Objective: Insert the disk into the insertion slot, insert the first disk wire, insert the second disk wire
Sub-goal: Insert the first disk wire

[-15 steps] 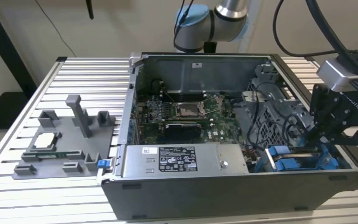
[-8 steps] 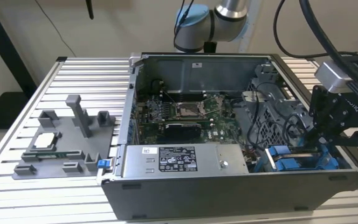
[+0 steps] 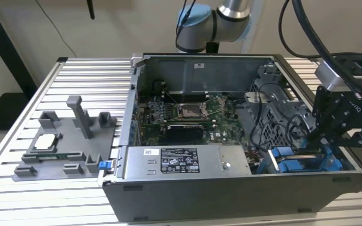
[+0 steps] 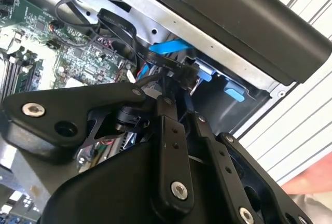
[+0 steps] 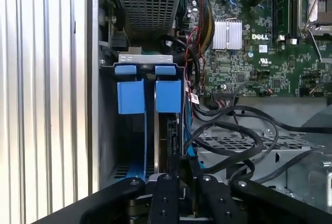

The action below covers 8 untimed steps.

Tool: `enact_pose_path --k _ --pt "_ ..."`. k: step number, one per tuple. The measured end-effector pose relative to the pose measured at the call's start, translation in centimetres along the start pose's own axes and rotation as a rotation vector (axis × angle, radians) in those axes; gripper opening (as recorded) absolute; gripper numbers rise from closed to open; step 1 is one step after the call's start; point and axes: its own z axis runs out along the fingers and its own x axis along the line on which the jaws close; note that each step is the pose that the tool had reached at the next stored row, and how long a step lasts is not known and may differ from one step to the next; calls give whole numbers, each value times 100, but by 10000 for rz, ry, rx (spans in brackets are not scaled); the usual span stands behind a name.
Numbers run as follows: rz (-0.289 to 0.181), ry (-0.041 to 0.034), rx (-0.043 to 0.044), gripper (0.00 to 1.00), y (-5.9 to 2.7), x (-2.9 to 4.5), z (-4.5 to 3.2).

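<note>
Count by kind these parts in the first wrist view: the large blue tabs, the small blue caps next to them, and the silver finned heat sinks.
Large blue tabs: 2
Small blue caps: 2
Silver finned heat sink: 1
Total: 5

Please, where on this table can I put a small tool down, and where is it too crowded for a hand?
Bare slats of the table lie beyond the grey fixture and in a strip before it, at the exterior view's left of the computer case. Crowded: the case corner where the gripper hangs at the blue carriers, beside black cables.
</note>
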Motion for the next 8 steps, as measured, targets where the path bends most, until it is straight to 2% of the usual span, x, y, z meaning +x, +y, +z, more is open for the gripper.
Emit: enact_pose_path --k 8 --pt "240 -16 37 0 5 14 -1"
